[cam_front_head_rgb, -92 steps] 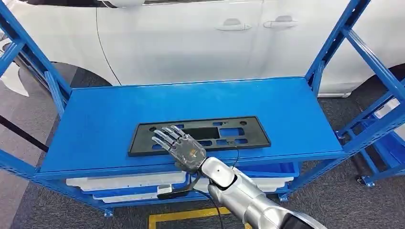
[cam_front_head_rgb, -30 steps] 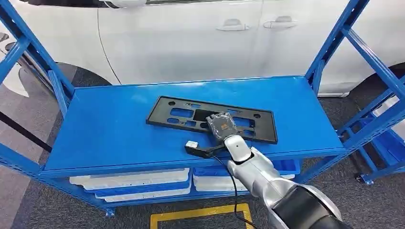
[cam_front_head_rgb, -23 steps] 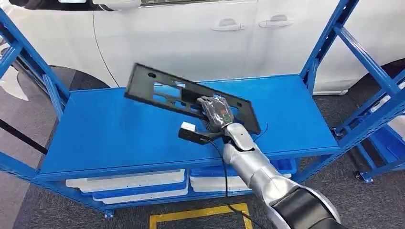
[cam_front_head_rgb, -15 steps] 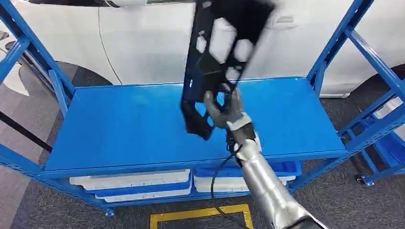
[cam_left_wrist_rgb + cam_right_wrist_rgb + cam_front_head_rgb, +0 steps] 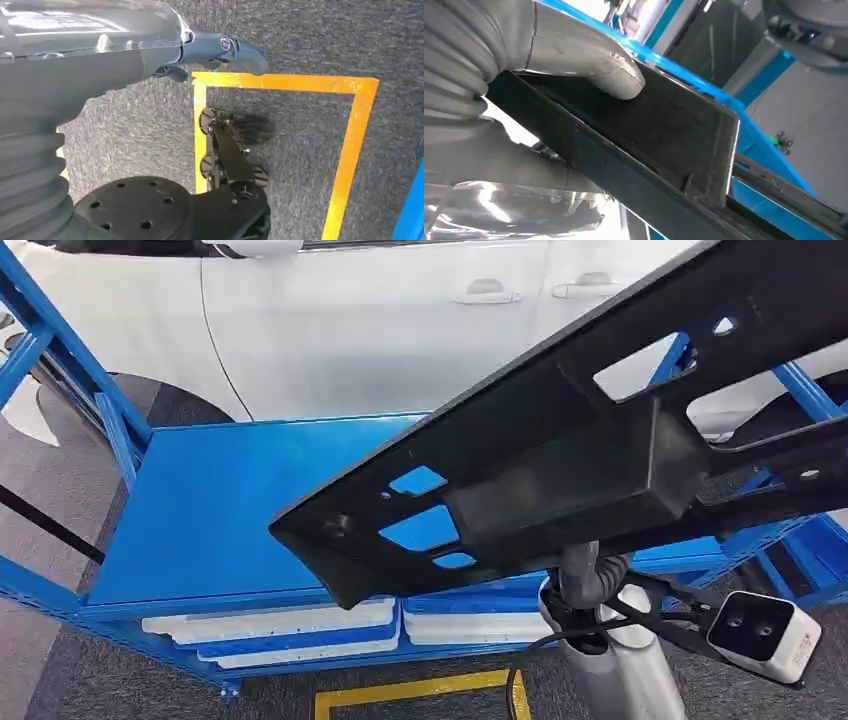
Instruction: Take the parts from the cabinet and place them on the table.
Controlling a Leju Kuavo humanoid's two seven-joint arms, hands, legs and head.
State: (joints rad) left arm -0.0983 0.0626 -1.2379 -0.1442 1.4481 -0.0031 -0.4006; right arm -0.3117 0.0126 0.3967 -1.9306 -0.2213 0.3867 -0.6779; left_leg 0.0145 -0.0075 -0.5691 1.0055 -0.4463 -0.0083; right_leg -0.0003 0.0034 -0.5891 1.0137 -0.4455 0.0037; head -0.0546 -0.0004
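the black plastic part, which lay flat on the blue cabinet shelf seconds ago, is now lifted clear and swung up close to the head camera. the right hand grips it, thumb pressed on its face. the left hand hangs over the floor, fingers loosely apart, holding nothing. the pick looks done; carrying to the table remains.

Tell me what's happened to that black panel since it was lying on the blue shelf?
The right hand took hold of the black panel and lifted it off the blue shelf, swinging it up close to the head camera. The shelf, the white trays below and the white car stayed put. The left hand hangs over the floor.
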